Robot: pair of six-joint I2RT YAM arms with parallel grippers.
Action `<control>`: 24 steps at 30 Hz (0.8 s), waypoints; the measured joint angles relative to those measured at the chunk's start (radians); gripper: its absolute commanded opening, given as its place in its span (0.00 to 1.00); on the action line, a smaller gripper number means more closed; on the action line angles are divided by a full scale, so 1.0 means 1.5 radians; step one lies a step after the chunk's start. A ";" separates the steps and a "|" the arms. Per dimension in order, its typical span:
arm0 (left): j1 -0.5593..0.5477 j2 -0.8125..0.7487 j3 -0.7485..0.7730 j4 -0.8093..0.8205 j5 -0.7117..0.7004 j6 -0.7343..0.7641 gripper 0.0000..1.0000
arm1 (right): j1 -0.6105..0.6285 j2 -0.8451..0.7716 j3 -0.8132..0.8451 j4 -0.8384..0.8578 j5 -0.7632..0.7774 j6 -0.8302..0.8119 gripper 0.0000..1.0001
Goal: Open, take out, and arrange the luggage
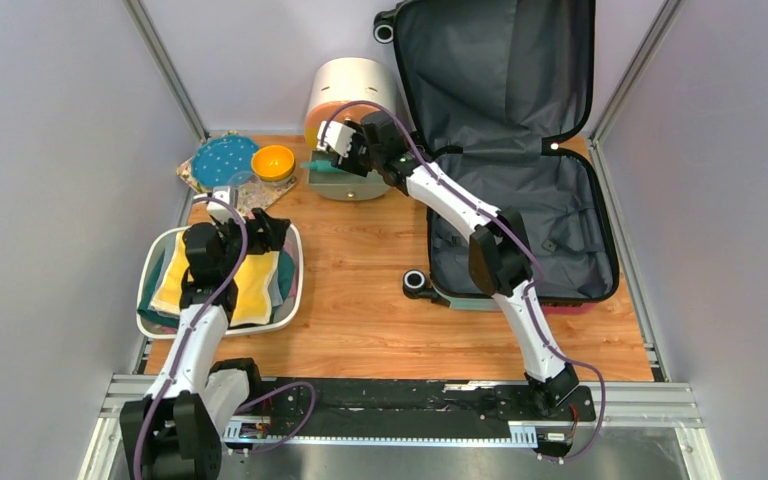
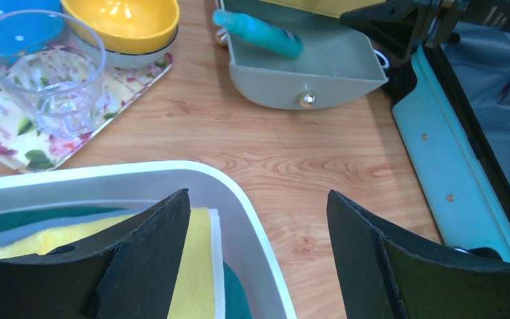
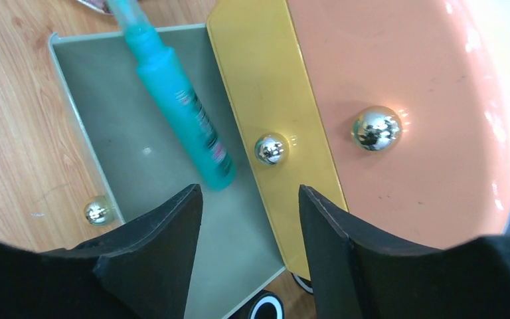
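With the luggage [image 1: 570, 220] lying open, apparently empty, at upper right, the right gripper [image 3: 251, 193] is hovering unclenched over the drawer's [image 3: 139, 166] tube [image 3: 172, 93], the left gripper [image 2: 257, 196] hanging released above the basin [image 2: 172, 171]; arranging likely needs the drawer pushed shut next.

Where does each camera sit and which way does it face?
Top external: above, behind the arms, looking down on them, the table, open luggage.
Left wrist: low over the basin, facing the drawer; open left gripper shows.
Right wrist: above the open drawer, looking down; open right gripper shows.
Shared: both wrists see the teal tube.
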 measured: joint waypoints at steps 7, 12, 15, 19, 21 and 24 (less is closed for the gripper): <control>-0.047 0.120 0.062 0.045 0.036 0.086 0.67 | -0.006 -0.099 -0.057 -0.018 0.004 0.071 0.68; -0.115 0.232 0.133 0.065 0.034 0.177 0.59 | -0.037 -0.266 -0.136 -0.052 0.003 0.147 0.69; -0.147 0.300 0.163 0.077 0.015 0.216 0.57 | -0.087 -0.367 -0.178 -0.063 0.003 0.192 0.70; -0.173 0.392 0.201 0.083 0.000 0.252 0.55 | -0.164 -0.470 -0.254 -0.071 0.015 0.232 0.70; -0.183 0.440 0.230 0.085 -0.007 0.267 0.54 | -0.192 -0.497 -0.288 -0.079 0.023 0.246 0.70; -0.194 0.511 0.279 0.094 -0.020 0.283 0.54 | -0.216 -0.517 -0.336 -0.098 0.029 0.264 0.70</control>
